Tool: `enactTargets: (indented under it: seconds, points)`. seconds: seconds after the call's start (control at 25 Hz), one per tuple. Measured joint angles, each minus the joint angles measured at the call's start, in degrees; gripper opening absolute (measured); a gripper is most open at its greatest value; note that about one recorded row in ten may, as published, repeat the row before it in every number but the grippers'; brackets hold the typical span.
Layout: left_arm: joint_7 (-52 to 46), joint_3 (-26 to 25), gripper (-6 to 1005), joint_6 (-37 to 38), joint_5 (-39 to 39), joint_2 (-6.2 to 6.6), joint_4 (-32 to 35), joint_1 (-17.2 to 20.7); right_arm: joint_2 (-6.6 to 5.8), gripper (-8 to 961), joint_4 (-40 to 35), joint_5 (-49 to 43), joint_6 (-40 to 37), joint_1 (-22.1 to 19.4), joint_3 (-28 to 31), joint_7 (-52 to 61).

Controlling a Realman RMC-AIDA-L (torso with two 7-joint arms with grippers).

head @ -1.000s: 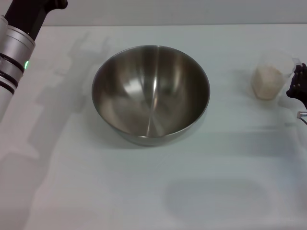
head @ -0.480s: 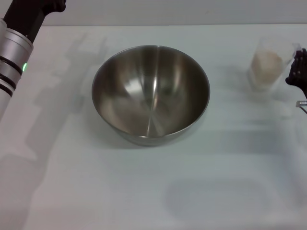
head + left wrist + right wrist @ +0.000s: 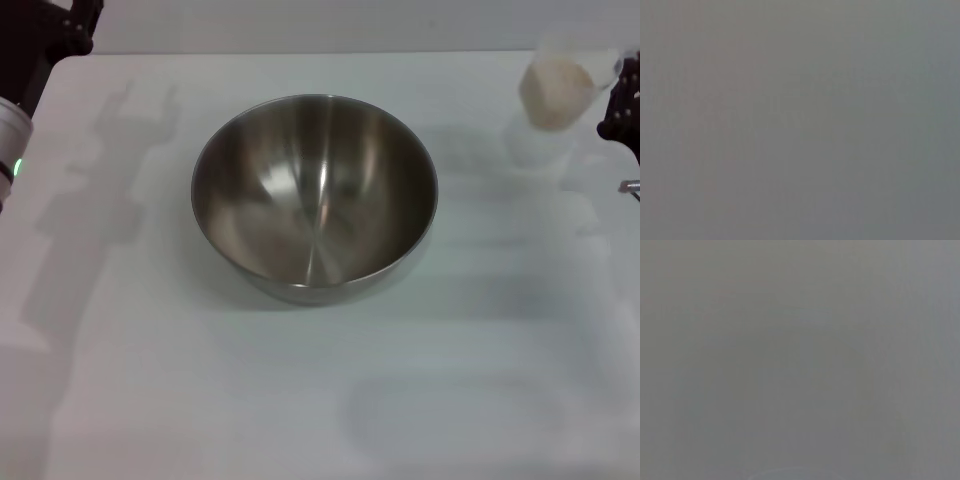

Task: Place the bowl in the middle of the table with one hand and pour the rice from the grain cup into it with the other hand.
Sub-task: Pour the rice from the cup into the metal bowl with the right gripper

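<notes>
Grain cup [image 3: 556, 88] risen off table [image 3: 300, 400], right tool [image 3: 622, 105] gripping.

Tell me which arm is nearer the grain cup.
Right. The right gripper is right beside the grain cup at the table's far right edge; the left arm is at the far left, beyond the bowl.

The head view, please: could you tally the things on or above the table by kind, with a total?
Steel bowl: 1
Clear grain cup holding rice, lifted at the right tool: 1
Total: 2, over the white table.
</notes>
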Motion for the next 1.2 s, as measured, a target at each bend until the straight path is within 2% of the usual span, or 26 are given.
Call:
enactTargets:
  seconds: [0.36, 0.76, 1.2]
  points:
    - [-0.51, -3.28, 591, 0.21, -0.11, -0.02, 2.36, 1.37, -0.18, 8, -2.03, -7.85, -5.25, 1.70, -0.05, -1.38]
    - [-0.62, -3.55, 590, 2.15, -0.09, -0.01, 3.04, 3.69, -0.31, 7, -1.80, -11.71, -8.85, 5.12, -0.04, -8.76]
    - [-0.75, -3.55, 590, 3.35, -0.15, -0.09, 2.99, 4.85, -0.37, 7, -2.22, -15.53, -9.16, 8.14, -0.04, -14.39]
